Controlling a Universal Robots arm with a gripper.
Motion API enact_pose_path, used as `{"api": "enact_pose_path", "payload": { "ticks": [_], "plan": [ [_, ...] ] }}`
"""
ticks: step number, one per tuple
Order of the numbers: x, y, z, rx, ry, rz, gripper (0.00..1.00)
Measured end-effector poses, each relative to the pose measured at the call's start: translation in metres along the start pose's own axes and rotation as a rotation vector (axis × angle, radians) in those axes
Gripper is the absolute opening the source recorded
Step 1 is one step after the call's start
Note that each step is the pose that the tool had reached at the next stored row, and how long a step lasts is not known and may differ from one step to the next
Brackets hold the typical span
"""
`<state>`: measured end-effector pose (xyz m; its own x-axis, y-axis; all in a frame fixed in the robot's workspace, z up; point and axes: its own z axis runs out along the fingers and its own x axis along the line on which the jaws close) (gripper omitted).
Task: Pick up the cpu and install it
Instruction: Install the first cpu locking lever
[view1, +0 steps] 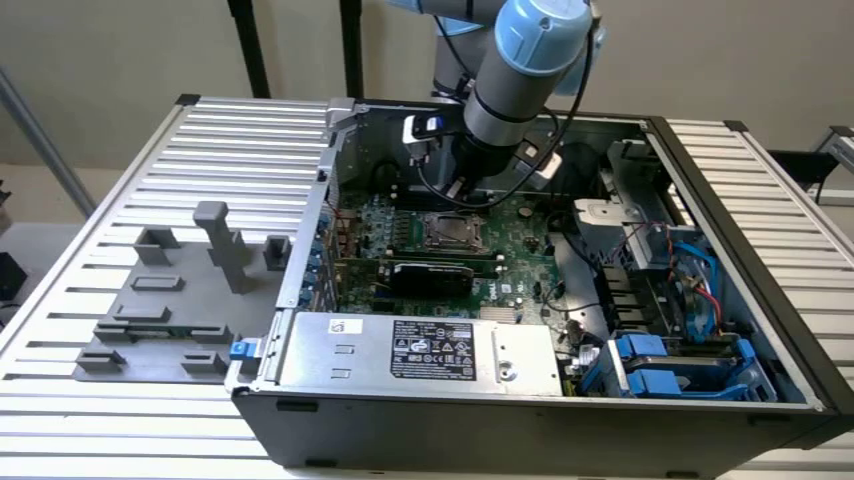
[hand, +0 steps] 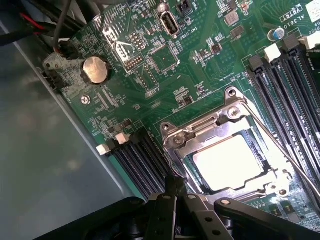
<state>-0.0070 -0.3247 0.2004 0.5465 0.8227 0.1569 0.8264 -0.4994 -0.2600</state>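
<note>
The gripper (hand: 175, 192) hovers with jaws together and empty, just beside the socket (hand: 227, 150) on the motherboard (hand: 150, 65). The cpu (hand: 227, 162) lies flat inside that socket's metal frame, seemingly already seated, which would explain the empty jaws

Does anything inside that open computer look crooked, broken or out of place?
Nothing stands out. The cpu lies flat and square inside the metal socket frame on the motherboard, with the pincer shut just above the frame's edge. No damage or loose parts show.
</note>
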Motion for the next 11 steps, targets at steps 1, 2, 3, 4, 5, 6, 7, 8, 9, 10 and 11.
{"api": "enact_pose_path", "payload": {
  "ticks": [1, 2, 3, 4, 5, 6, 7, 8, 9, 10, 11],
  "plan": [
    [0.0002, 0.0006, -0.0001, 0.0000, -0.0001, 0.000, 0.11],
    [0.0002, 0.0011, -0.0003, 0.0002, -0.0001, 0.000, 0.11],
    [0.0003, 0.0017, -0.0004, 0.0003, 0.0000, 0.000, 0.11],
    [0.0002, 0.0022, -0.0005, 0.0003, -0.0001, 0.000, 0.11],
    [0.0001, 0.0025, -0.0006, 0.0003, -0.0001, 0.000, 0.11],
    [0.0001, 0.0028, -0.0007, 0.0003, 0.0000, 0.000, 0.11],
    [0.0000, 0.0029, -0.0007, 0.0003, 0.0000, 0.000, 0.11],
    [-0.0003, 0.0030, -0.0008, 0.0003, -0.0001, 0.000, 0.11],
    [-0.0003, 0.0030, -0.0008, 0.0003, -0.0001, 0.000, 0.11],
    [-0.0003, 0.0030, -0.0008, 0.0002, -0.0001, 0.000, 0.11],
    [-0.0005, 0.0027, -0.0008, 0.0002, 0.0000, 0.000, 0.11]
  ]
}}
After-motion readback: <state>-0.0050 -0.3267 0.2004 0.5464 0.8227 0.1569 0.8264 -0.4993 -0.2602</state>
